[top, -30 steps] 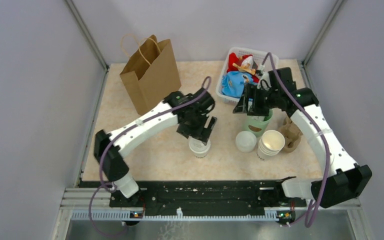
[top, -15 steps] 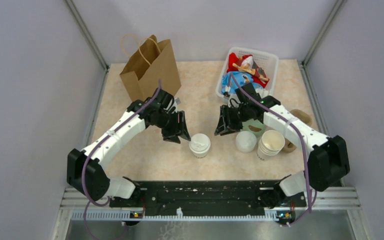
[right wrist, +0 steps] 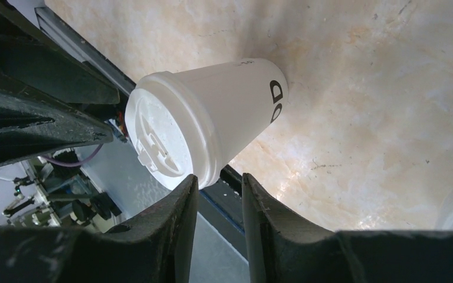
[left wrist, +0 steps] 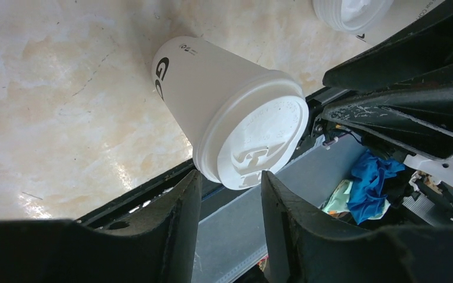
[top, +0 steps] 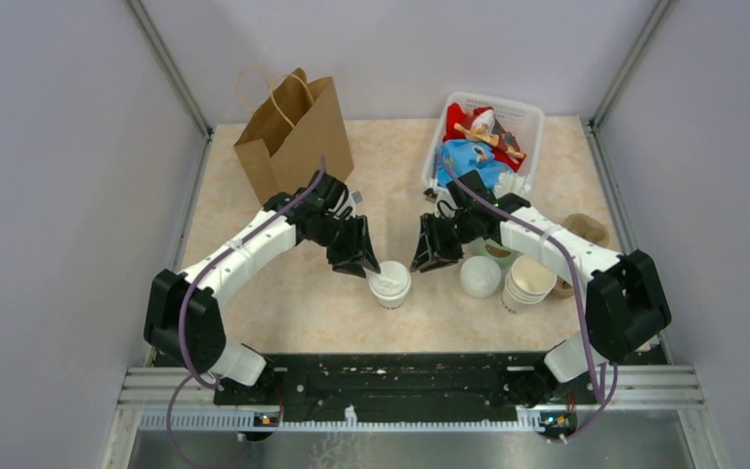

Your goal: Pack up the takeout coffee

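The takeout coffee (top: 390, 283) stands upright, white lid (left wrist: 259, 138) on, at the front middle of the table (top: 303, 305), with the left gripper (top: 365, 266) and right gripper (top: 420, 262) either side, jaws parted, pinching nothing. Wrist views catch black lettering (right wrist: 276, 100) on its side; only the overhead shows the brown paper bag (top: 298, 147) back left.

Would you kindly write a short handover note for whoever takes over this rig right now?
Takeout coffee cup: upright on the table, lid on, between the two grippers.
Left gripper: slightly open, empty, close beside the cup's left.
Right gripper: slightly open, empty, close on its right.
Paper bag: standing at the back left.
Done: lid on.
Left: grasp the cup, put it in the bag.
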`<state>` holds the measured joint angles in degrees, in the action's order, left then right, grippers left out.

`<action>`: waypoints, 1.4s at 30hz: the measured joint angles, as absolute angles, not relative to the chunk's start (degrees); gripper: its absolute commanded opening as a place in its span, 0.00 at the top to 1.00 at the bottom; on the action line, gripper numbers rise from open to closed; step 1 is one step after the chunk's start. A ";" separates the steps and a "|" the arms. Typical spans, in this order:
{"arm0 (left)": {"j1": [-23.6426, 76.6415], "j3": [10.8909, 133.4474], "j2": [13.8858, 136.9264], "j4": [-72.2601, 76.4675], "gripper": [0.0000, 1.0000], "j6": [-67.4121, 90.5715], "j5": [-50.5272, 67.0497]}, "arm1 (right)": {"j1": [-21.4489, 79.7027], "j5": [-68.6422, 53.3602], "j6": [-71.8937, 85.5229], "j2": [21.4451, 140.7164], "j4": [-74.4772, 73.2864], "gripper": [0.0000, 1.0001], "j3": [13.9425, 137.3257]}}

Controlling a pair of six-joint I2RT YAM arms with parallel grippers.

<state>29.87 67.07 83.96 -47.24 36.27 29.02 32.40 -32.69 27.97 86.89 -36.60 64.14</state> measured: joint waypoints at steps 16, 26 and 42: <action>29.89 66.94 86.67 -46.54 0.59 34.98 29.82 | 33.82 -32.88 29.32 88.64 -32.91 0.73 61.87; 29.76 65.60 87.53 -45.41 0.62 34.22 30.81 | 34.11 -32.53 30.57 88.68 -31.66 0.73 60.73; 29.63 64.34 79.94 -45.28 0.31 32.62 26.89 | 34.72 -30.94 32.23 88.25 -30.96 0.71 60.45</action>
<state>29.63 64.34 79.94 -45.28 32.62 26.89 34.72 -30.94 32.23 88.25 -30.96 60.45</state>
